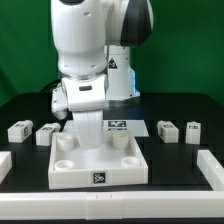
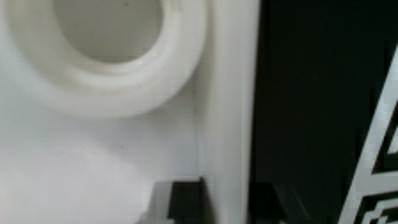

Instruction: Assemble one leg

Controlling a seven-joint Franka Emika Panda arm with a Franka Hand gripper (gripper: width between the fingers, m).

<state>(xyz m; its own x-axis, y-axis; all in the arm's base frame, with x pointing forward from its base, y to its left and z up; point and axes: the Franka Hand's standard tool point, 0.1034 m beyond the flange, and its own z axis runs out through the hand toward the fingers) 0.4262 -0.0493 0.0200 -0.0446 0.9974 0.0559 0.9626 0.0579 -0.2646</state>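
Exterior view's left of the claw [image 1: 88, 138]: outer leg [image 1: 18, 129] and inner leg [image 1: 47, 134], both lying loose. Claw is low at the tabletop [image 1: 125, 172]; grip state cannot be told. Right: two further legs [image 1: 167, 129], also loose.

My arm [image 1: 95, 40] runs off the top edge of the exterior view, and its bulk hides part of the marker board [image 1: 117, 125] behind it. My claw [image 1: 88, 128] blends into the white tabletop [image 1: 98, 165], so I cannot tell whether the jaws stand apart or closed. The tags on the legs [image 1: 45, 133] are too tiny to read. The wrist view is blurred: a round socket [image 2: 107, 60] is cut by the edge, as is a black-and-white tag [image 2: 377, 170].
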